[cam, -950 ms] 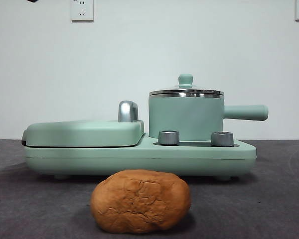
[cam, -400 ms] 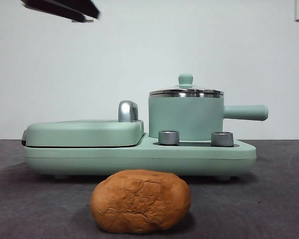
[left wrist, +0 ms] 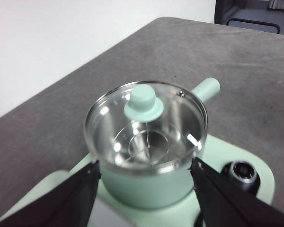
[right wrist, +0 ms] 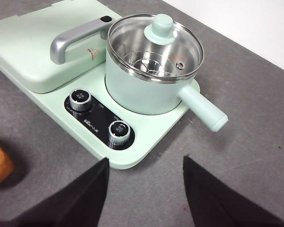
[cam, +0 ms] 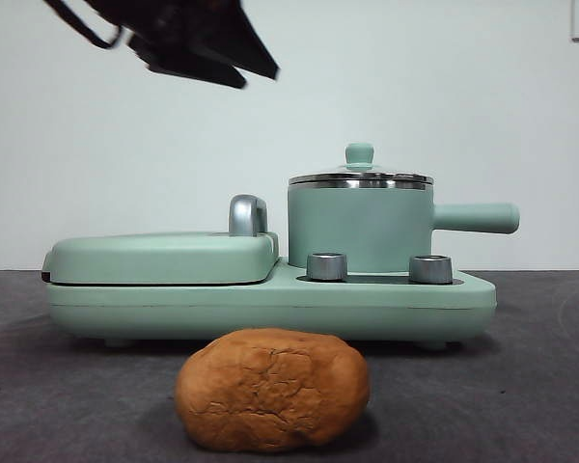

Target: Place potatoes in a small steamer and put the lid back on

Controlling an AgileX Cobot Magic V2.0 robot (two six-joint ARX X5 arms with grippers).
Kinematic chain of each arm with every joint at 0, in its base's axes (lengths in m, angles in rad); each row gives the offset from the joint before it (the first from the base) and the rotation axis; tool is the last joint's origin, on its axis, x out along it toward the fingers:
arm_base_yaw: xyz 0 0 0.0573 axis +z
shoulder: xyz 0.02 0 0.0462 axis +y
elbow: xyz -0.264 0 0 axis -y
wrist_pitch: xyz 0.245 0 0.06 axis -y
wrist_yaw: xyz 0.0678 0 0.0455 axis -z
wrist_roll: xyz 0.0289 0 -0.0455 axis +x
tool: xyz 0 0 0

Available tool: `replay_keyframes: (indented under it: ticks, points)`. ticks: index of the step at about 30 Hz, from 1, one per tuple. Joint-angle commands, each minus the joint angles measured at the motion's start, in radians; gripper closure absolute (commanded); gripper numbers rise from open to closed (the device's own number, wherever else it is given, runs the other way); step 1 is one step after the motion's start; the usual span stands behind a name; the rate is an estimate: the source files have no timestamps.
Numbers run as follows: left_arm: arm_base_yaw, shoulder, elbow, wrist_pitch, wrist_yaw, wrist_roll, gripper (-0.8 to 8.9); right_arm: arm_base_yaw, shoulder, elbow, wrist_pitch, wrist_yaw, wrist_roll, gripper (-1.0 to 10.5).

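Grey felt tabletop (cam: 521, 386), white wall w/ sockets – left pincer (left wrist: 144, 177) open up and left of lid (left wrist: 144, 124), right pincer (right wrist: 144, 182) open, empty.

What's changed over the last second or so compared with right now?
The left gripper has swung in from the upper corner, jaws open, toward the lid on the steamer. It holds nothing. The potato, lid and steamer have not moved.
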Motion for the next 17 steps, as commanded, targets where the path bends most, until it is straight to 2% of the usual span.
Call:
replay_keyframes:
  ticks: [1, 11, 17]
  points:
    - [-0.018, 0.082, 0.088, 0.011, 0.000, -0.034, 5.04, 0.005, 0.004, 0.018, 0.010, 0.000, 0.018, 7.0]
    - [-0.051, 0.340, 0.350, 0.008, 0.001, -0.034, 5.04, 0.005, 0.004, 0.018, 0.010, 0.000, 0.018, 7.0]
    - [-0.070, 0.445, 0.448, 0.008, 0.002, -0.034, 5.02, 0.005, 0.004, 0.018, 0.010, 0.000, 0.018, 7.0]
